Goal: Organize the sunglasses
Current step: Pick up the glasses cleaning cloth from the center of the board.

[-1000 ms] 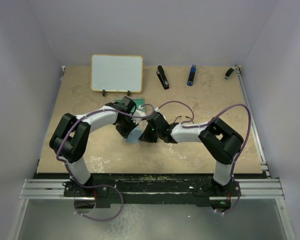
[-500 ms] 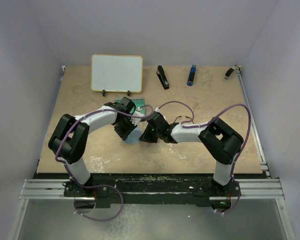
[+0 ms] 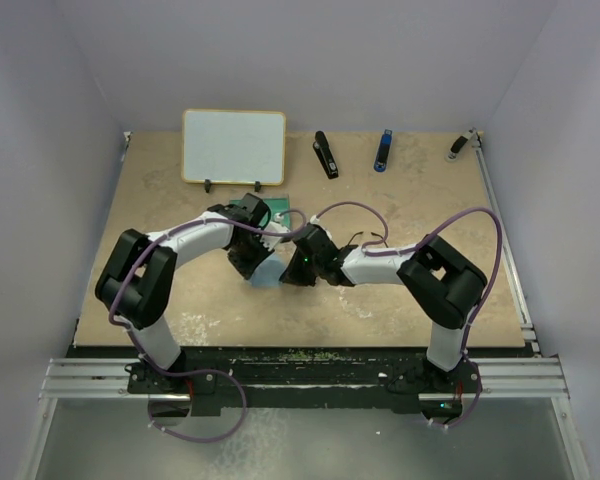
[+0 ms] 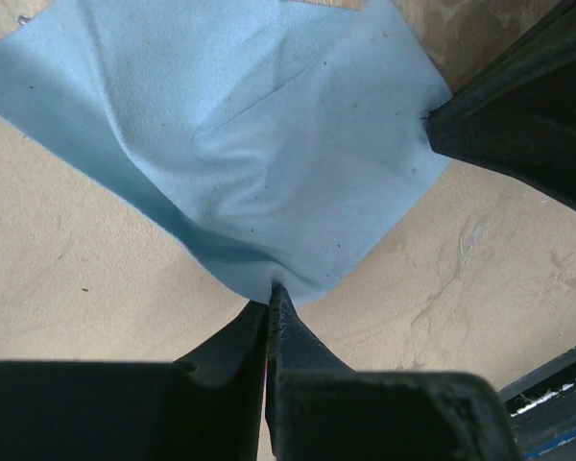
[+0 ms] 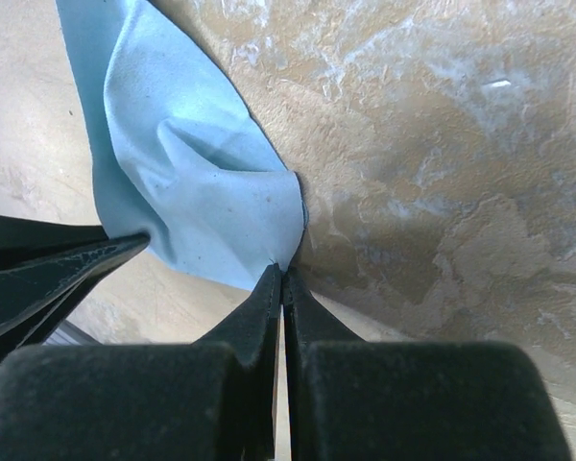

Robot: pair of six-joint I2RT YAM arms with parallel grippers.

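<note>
Top view: the left gripper [image 3: 254, 262] and right gripper [image 3: 292, 272] are meeting at the cloth [image 3: 267, 276] on the table [image 3: 410, 210].
Left wrist: the left gripper [image 4: 271, 291] is pinching a cloth [image 4: 259, 144] corner, jaws closed.
Right wrist: the right gripper [image 5: 283, 272] is clamping another corner.
Where the sunglasses are, and which way they point, cannot be told.

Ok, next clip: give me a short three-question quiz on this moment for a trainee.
1. True or false: the left pincer is shut on an edge of the light-blue cloth.
2. What does the right pincer grip? A) a cup B) the same cloth C) nothing.
3. Fill in: in the top view, the whiteboard stands toward the table's far ____ side.
Key: 1 true; 2 B; 3 left.
</note>
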